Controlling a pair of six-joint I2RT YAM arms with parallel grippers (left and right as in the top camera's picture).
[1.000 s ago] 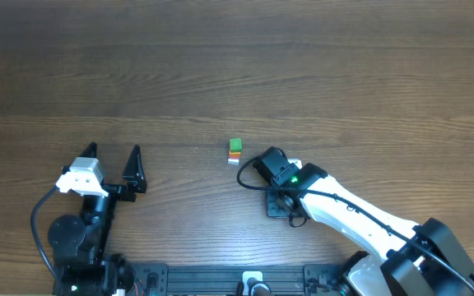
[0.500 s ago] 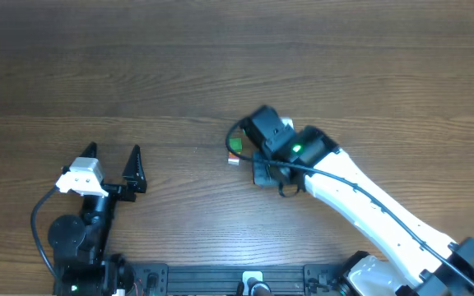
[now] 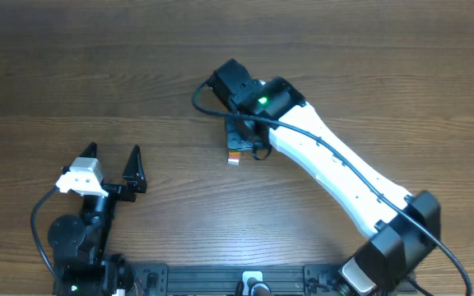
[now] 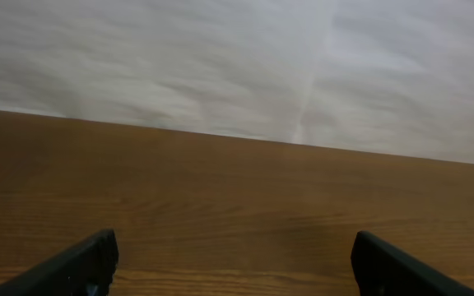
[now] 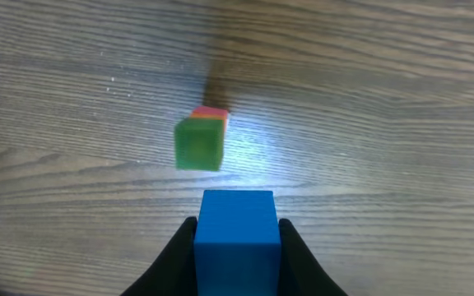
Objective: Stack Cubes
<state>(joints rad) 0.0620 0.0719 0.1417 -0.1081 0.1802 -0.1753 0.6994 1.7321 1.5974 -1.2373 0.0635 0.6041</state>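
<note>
A blue cube (image 5: 237, 234) is clamped between the fingers of my right gripper (image 5: 237, 247), held in the air above the table. Below and a little to one side stands a small stack with a green cube (image 5: 199, 145) on top and an orange-red cube (image 5: 212, 113) showing under it. In the top view the right arm's wrist (image 3: 245, 94) reaches over the table's middle and covers most of the stack (image 3: 234, 156). My left gripper (image 3: 112, 151) stays open near its base at the left, nothing between its fingers (image 4: 89, 259).
The brown wooden table (image 3: 385, 74) spreads wide around the stack. The right arm's white link (image 3: 336, 168) runs diagonally across the right half. A pale wall (image 4: 220, 57) rises behind the table's far edge.
The right arm has risen from the table beside the stack and swung up the top view, so its wrist now hangs over the stack. The left arm has not moved.
</note>
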